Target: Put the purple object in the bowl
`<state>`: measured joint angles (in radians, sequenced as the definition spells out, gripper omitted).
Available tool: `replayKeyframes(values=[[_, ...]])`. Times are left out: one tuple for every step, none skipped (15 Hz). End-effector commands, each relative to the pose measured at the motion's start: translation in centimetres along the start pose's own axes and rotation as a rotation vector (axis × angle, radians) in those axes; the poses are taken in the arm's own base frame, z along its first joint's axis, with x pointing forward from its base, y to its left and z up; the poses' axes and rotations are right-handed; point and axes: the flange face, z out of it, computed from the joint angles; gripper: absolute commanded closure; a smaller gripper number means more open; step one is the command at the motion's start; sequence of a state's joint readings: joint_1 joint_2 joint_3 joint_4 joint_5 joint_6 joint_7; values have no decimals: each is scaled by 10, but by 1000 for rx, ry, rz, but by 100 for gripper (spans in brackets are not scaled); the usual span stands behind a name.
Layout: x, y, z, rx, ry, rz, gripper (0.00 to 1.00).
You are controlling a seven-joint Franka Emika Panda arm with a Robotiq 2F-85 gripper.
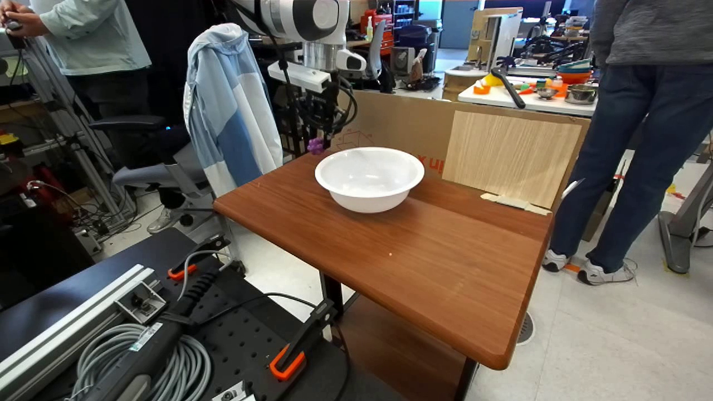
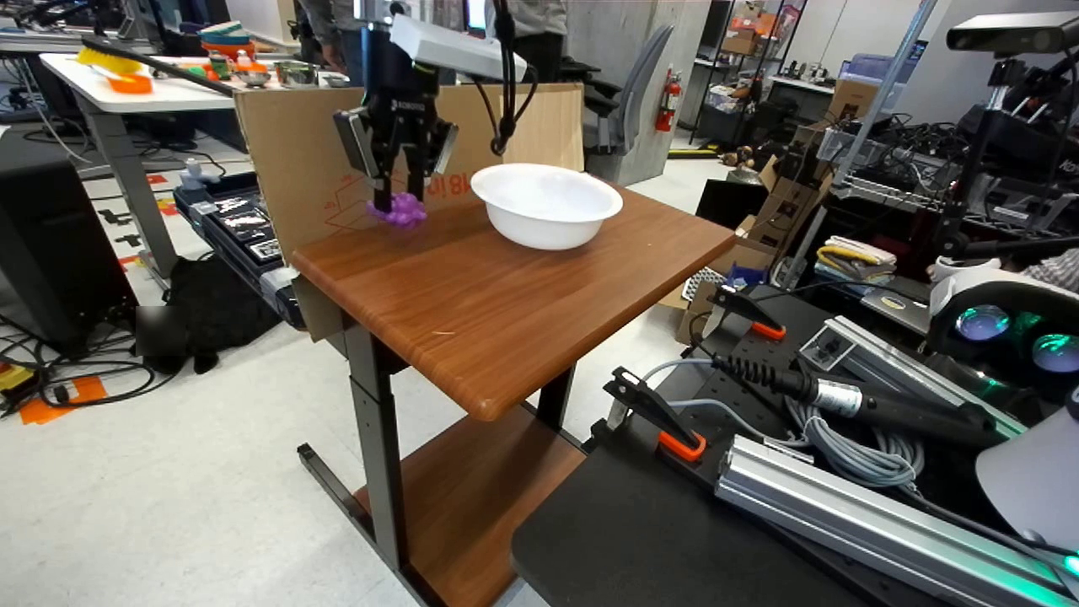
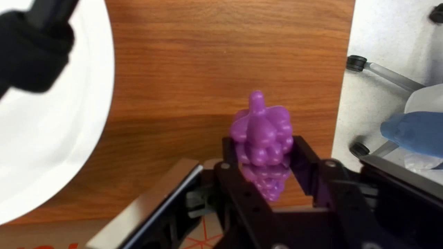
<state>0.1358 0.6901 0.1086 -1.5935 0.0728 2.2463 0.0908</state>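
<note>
The purple object is a grape-like lump [image 3: 263, 133] with a short stem. In the wrist view my gripper [image 3: 264, 149] is shut on it, with one black finger against each side. The lump also shows at the fingertips in both exterior views [image 1: 316, 146] [image 2: 406, 211], a little above the back part of the table. The wide white bowl [image 1: 370, 196] stands upright on the table beside the gripper. It also shows in the other exterior picture [image 2: 546, 229] and at the left of the wrist view [image 3: 74, 152]. The bowl's inside looks empty. The gripper is outside the bowl's rim.
The brown wooden table [image 1: 423, 250] bears the bowl. A cardboard sheet [image 2: 287, 169] stands along the table's back edge, with a light wood panel [image 1: 509, 156] against it. A chair with a blue and white jacket [image 1: 234, 106] stands near the table's side. A black bench [image 2: 641, 506] holds clamps and cables.
</note>
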Motion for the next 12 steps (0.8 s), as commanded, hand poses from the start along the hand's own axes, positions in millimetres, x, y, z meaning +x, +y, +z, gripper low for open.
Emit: replayKeyframes(values=[[-15, 7, -46, 2, 61, 28, 83], [-19, 15, -56, -2, 73, 40, 83], [-22, 24, -64, -7, 86, 54, 83], [-28, 36, -70, -10, 93, 75, 83], [-33, 53, -72, -16, 102, 103, 83], [-38, 67, -74, -19, 103, 127, 83], [-43, 84, -73, -20, 101, 159, 83], [-48, 100, -72, -22, 95, 187, 83], [-52, 114, -68, -26, 92, 214, 83], [-57, 126, -65, -29, 83, 235, 83], [-61, 138, -59, -29, 75, 253, 83], [-65, 146, -55, -30, 63, 271, 83]])
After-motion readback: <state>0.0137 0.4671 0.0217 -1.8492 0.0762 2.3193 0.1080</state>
